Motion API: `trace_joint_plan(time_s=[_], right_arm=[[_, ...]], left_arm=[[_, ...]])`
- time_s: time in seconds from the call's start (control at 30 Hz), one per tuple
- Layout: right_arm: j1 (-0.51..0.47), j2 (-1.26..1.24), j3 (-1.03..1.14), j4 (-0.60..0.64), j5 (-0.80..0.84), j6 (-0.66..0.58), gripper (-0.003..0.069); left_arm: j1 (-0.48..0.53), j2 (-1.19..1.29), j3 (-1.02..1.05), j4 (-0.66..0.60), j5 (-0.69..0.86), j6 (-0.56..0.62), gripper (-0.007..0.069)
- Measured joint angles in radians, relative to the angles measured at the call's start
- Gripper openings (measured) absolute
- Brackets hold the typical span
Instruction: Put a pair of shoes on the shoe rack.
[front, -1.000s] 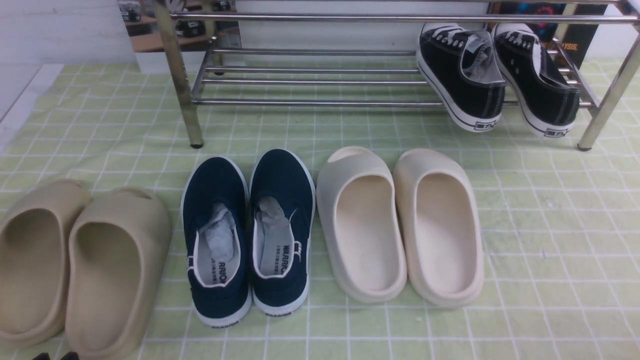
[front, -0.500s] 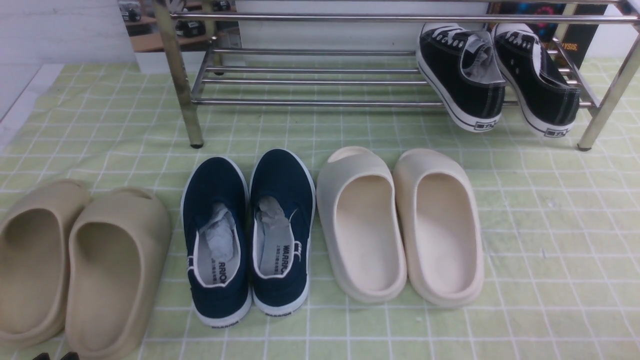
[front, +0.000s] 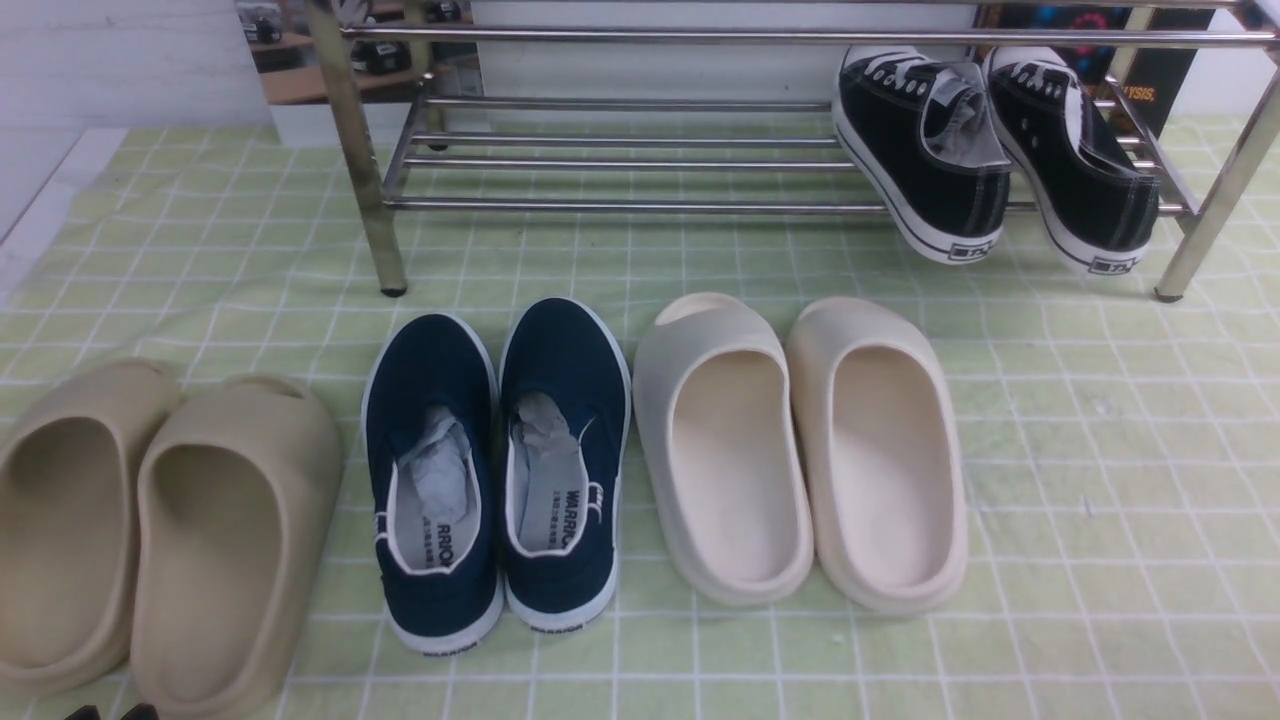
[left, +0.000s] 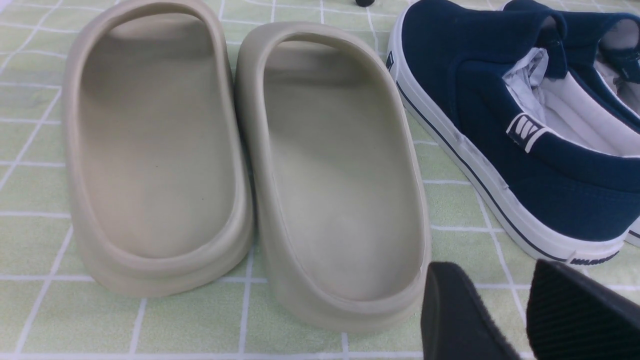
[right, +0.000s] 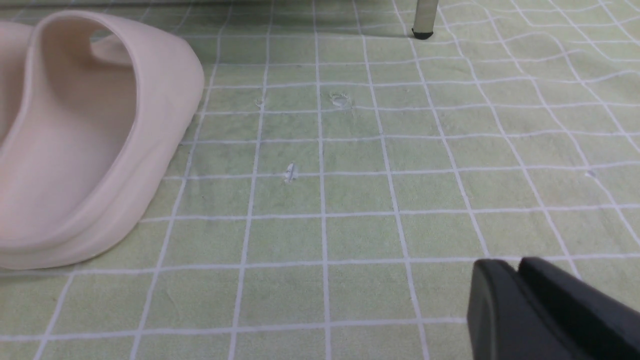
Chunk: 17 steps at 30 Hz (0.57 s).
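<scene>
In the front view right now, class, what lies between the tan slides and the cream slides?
The navy slip-on shoes sit between the tan slides and cream slides, seen in the front view.

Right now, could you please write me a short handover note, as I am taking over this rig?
Left tool: open, empty, low near the tan slides.
Right tool: shut, empty, over bare cloth beside a cream slide.
Black sneakers: both on the shoe rack, lower tier, right end, side by side, heels overhanging the front bar.
Done: pair placed.
Left: apparently nothing; perhaps check the overhanging heels sit securely.
</scene>
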<state>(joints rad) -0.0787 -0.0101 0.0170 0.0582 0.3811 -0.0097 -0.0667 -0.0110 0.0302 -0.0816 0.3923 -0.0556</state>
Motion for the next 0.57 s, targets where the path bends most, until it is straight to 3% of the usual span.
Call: trace_joint_plan(time_s=[0.57], right_arm=[[0.0, 0.0, 0.0, 0.0, 0.0, 0.0, 0.0115]], left_arm=[[0.0, 0.0, 0.0, 0.0, 0.0, 0.0, 0.024]])
